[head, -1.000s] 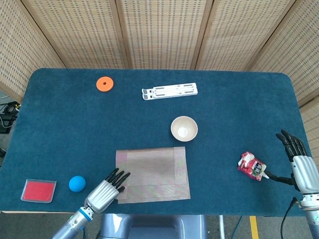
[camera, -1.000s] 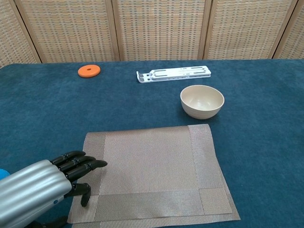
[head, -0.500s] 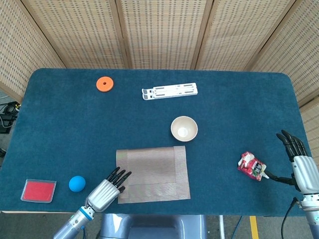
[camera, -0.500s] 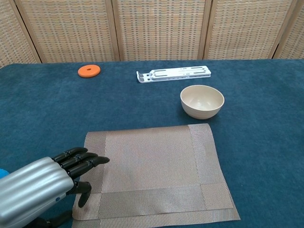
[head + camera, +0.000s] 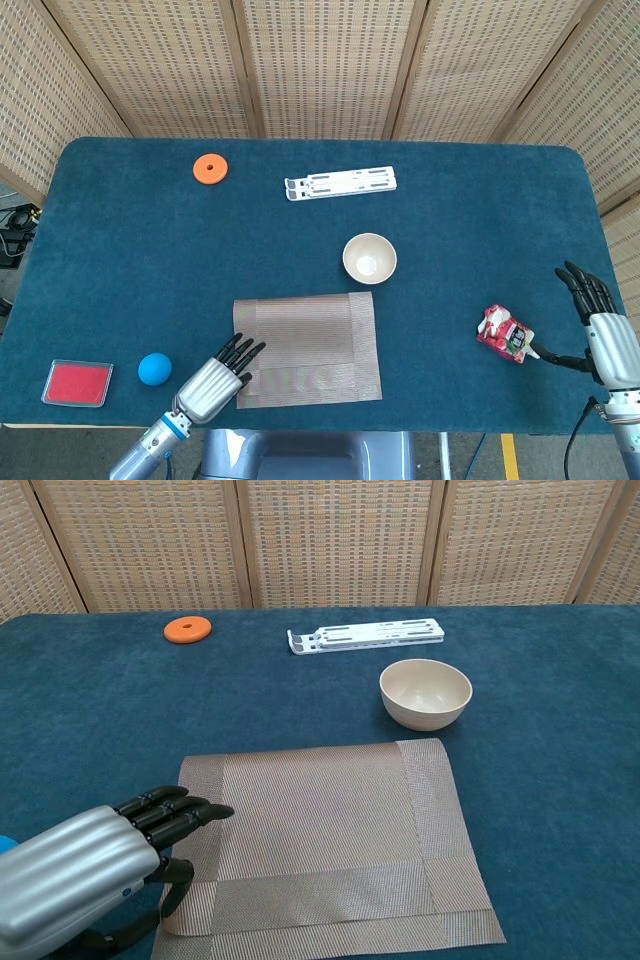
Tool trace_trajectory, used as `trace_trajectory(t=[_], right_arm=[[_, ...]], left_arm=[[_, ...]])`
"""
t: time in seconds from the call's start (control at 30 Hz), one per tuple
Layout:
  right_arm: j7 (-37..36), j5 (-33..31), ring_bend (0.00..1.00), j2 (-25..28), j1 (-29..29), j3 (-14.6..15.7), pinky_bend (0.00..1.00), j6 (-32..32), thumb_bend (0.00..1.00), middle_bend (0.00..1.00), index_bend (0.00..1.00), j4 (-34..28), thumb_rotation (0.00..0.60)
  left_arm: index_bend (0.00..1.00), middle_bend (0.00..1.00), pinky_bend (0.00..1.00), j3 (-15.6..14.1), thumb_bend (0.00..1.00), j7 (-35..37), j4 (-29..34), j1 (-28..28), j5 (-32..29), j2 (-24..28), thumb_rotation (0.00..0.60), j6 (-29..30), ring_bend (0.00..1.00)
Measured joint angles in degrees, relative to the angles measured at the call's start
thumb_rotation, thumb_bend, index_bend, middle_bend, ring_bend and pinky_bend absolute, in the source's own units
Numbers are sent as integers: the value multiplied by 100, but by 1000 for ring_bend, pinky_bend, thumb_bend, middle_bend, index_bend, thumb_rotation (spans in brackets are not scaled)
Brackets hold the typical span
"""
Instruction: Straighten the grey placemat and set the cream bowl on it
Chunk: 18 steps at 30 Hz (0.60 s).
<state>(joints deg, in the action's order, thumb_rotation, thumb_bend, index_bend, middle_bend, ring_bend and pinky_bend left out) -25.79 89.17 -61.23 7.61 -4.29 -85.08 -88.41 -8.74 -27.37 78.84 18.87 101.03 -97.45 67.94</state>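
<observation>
Chest view shows our left hand point(image 5: 95, 875) resting its fingertips point(image 5: 205, 813) on the grey placemat point(image 5: 320, 830), holding nothing; the mat's near edge looks much as it did a second ago, so straightening isn't finished. Beyond the mat sits the cream bowl point(image 5: 425, 693), untouched. Right of the mat, our right hand point(image 5: 600, 320) idles open.
</observation>
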Motion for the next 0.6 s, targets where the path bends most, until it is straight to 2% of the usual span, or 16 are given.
trace_trajectory(t=[0.37, 0.47, 0.6], right_arm=[[-17, -9, 0, 16, -19, -7, 0, -34, 147, 0, 12, -1, 600], [-16, -49, 0, 10, -13, -19, 0, -6, 147, 0, 12, 14, 600], [7, -114, 0, -13, 15, -35, 0, 79, 147, 0, 12, 45, 600]], left_arm=[[610, 0, 0, 291, 514, 165, 557, 74, -114, 330, 600, 216, 0], [611, 0, 0, 539, 513, 259, 933, 149, -278, 569, 600, 242, 0], [610, 0, 0, 1100, 514, 322, 1445, 346, -727, 980, 600, 162, 0]])
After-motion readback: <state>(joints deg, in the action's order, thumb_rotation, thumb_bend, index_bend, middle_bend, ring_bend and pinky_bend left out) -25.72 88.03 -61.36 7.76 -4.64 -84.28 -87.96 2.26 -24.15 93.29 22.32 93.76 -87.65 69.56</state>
